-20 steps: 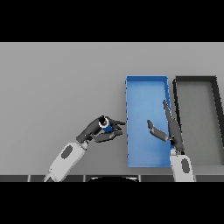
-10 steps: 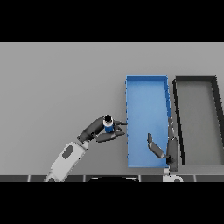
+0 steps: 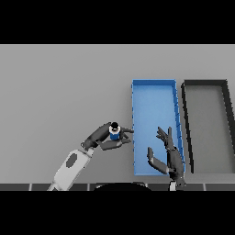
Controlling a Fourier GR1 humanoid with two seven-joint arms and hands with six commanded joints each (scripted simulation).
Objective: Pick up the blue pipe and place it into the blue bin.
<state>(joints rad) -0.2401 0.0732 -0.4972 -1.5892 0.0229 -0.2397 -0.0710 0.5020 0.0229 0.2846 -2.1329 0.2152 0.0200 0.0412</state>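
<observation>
On the grey table (image 3: pixel 59 92) there are 2 bins: 1 blue bin (image 3: pixel 153 87) at about 3 o'clock from the centre, and 1 dark grey bin (image 3: pixel 205 119) just beside it, farther toward 3 o'clock. There is 1 blue pipe (image 3: pixel 114 134) and 2 hands: left hand (image 3: pixel 108 137), right hand (image 3: pixel 167 156).

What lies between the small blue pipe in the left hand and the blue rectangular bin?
In the head view, only the left hand's fingertips and bare grey table separate the blue pipe from the blue bin.

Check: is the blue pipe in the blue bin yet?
Not yet. The blue pipe sits in the left hand, whose fingers curl around it, left of the blue bin.
</observation>
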